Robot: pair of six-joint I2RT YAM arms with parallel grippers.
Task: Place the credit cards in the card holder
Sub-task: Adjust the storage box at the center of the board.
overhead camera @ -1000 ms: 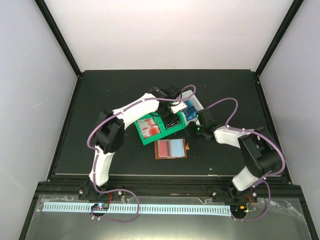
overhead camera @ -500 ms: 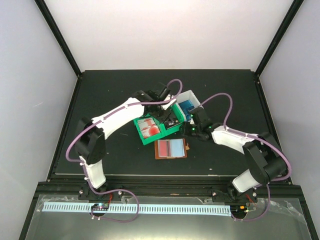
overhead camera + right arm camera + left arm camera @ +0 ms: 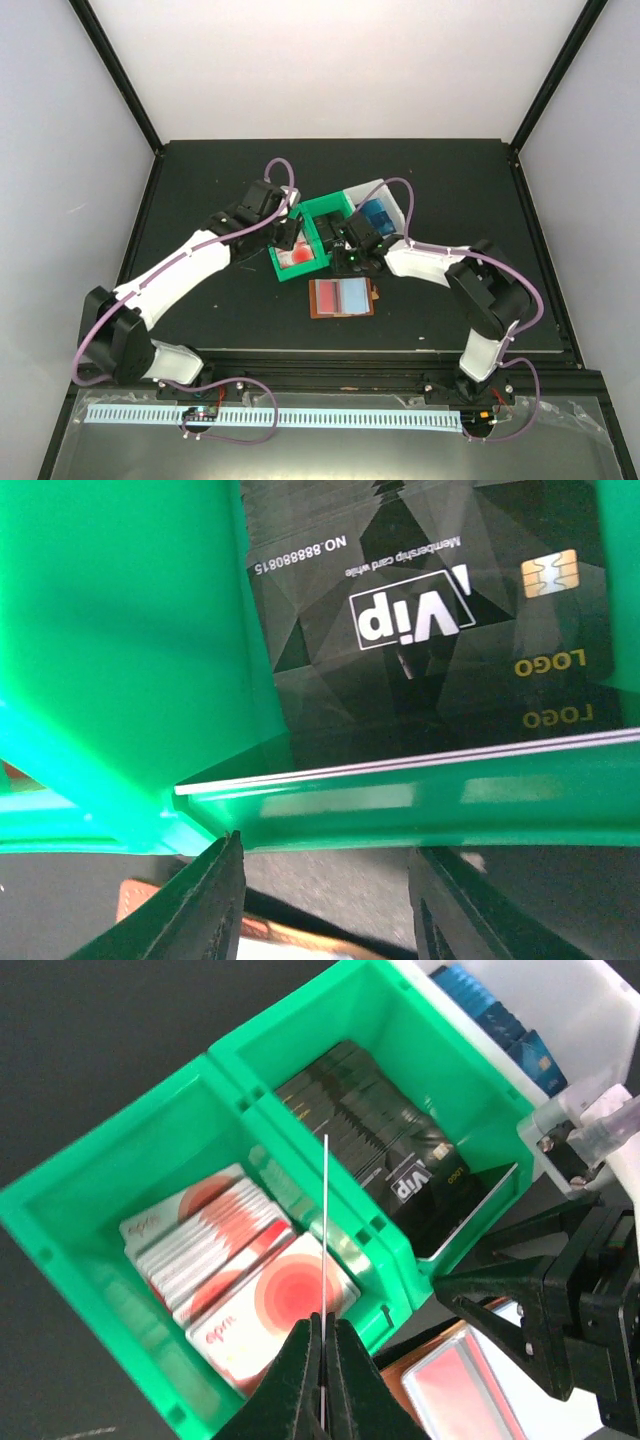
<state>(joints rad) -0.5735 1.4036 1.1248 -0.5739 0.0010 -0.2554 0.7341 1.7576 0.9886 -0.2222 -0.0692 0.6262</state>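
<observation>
My left gripper (image 3: 325,1322) is shut on a thin card (image 3: 325,1220), seen edge-on, and holds it upright above the green bin (image 3: 395,1250); its face colour cannot be told. In the top view this gripper (image 3: 288,232) is over the bin's left side. Red-and-white cards (image 3: 235,1280) fill one compartment and black cards (image 3: 390,1150) the other. My right gripper (image 3: 325,875) is open and empty, its jaws just outside the bin's near wall (image 3: 400,805), facing the black cards (image 3: 420,630). The brown card holder (image 3: 342,297) lies open in front of the bin.
A white bin (image 3: 385,200) with blue cards (image 3: 375,215) stands against the green bin's right side. The right arm (image 3: 440,262) stretches across the table to the right of the card holder. The black mat (image 3: 200,190) has open room on the left and far side.
My left arm has swung left from over the black compartment to over the red-and-white one, card in its grip. My right gripper has moved left, up to the green bin, which has shifted slightly.
</observation>
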